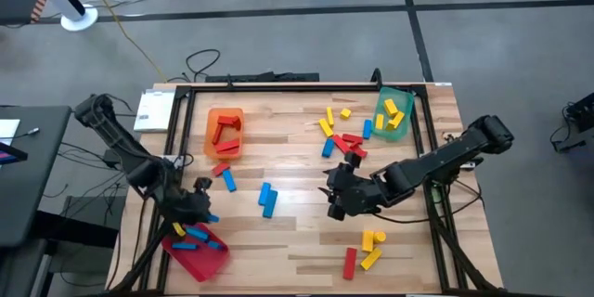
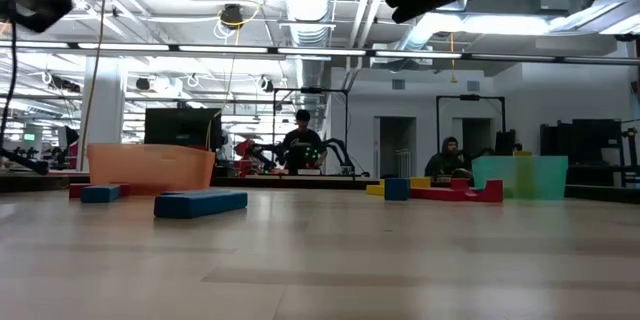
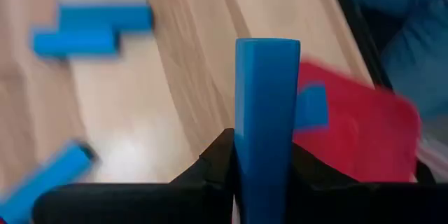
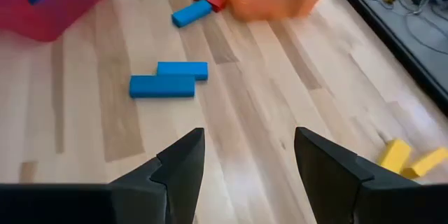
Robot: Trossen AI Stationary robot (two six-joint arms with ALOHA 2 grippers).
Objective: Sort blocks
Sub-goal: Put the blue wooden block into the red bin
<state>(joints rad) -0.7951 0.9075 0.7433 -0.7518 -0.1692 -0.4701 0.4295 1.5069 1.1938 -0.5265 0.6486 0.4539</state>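
My left gripper (image 1: 202, 209) hovers just off the red tray (image 1: 197, 251), shut on a blue block (image 3: 266, 112). The tray holds a few blue blocks (image 1: 200, 236) and shows beyond the held block in the left wrist view (image 3: 364, 140). My right gripper (image 4: 248, 161) is open, mid-table (image 1: 336, 200), above bare wood, touching nothing. Two blue blocks (image 1: 268, 199) lie side by side between the grippers (image 4: 168, 81). Red, blue and yellow blocks lie in a cluster (image 1: 343, 137) near the green tray (image 1: 393, 113). My left gripper pinches the blue block between its two fingers, holding it by its lower end (image 3: 264, 182). The block lies along the fingers and sticks out forward past their tips. It is lifted clear of the table, its free end (image 3: 267, 49) toward the red tray.
The orange tray (image 1: 225, 133) holds red blocks, and the green tray holds yellow ones. A red and a blue block (image 1: 224, 175) lie near the orange tray. Yellow and red blocks (image 1: 367, 251) lie near the near edge. A black frame rail (image 1: 278, 86) borders the table.
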